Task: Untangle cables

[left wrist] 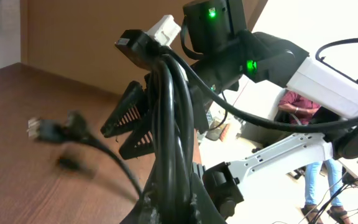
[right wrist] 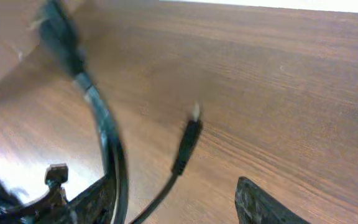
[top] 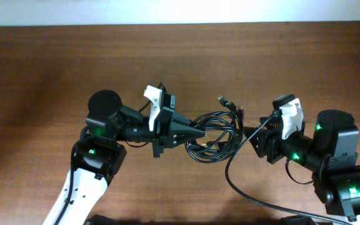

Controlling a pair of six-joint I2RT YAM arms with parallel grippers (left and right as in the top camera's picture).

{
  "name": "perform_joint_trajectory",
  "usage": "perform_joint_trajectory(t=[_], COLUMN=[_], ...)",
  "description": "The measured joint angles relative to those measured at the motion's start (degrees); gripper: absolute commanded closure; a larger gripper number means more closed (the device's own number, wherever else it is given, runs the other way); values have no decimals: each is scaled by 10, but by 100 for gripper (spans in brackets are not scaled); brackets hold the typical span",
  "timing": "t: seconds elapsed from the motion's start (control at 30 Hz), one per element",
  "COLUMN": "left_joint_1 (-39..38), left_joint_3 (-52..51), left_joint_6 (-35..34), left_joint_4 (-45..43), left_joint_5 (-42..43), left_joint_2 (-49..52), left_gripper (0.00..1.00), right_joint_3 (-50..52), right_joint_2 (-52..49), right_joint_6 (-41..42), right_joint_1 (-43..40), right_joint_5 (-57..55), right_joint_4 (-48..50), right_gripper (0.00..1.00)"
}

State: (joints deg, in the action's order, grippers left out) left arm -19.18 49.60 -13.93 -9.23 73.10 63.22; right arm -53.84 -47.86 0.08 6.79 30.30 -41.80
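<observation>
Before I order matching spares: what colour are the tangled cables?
Black; the cables show best in the overhead view.

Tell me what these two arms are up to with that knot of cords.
The two arms are working at a tangle of thin black cables in the middle of the wooden table. The left gripper has its jaws shut on the bundle, with the cords looping out sideways from its grip. The right gripper sits at the bundle's other side with its jaws apart, holding nothing. The cables are not yet separated, and one plug end sticks out loose.
</observation>
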Motion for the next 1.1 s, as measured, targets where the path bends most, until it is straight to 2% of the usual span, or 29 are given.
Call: perform_joint_trajectory(t=[0.3, 0.4, 0.53, 0.6, 0.73, 0.97, 1.1], left_joint_1=[0, 0, 0, 0, 0, 0, 0], left_joint_3=[0, 0, -1, -3, -4, -4, -4], left_joint_6=[0, 0, -7, -27, -125, -168, -172], left_joint_4=[0, 0, -54, -95, -236, -252, -247], left_joint_5=[0, -1, -1, -1, 0, 4, 5], left_joint_2=[0, 0, 0, 0, 0, 0, 0], left_gripper=[100, 100, 100, 100, 100, 100, 100], right_joint_3=[0, 0, 0, 0, -1, -1, -1], right_joint_2=[-4, -4, -4, -4, -38, -57, 17], right_joint_6=[30, 30, 30, 30, 30, 30, 30], right_joint_1=[0, 0, 0, 0, 0, 0, 0], right_joint_5=[4, 39, 74, 75, 16, -26, -31], right_joint_4=[1, 10, 12, 11, -16, -39, -39], right_gripper=[37, 36, 34, 34, 34, 34, 30])
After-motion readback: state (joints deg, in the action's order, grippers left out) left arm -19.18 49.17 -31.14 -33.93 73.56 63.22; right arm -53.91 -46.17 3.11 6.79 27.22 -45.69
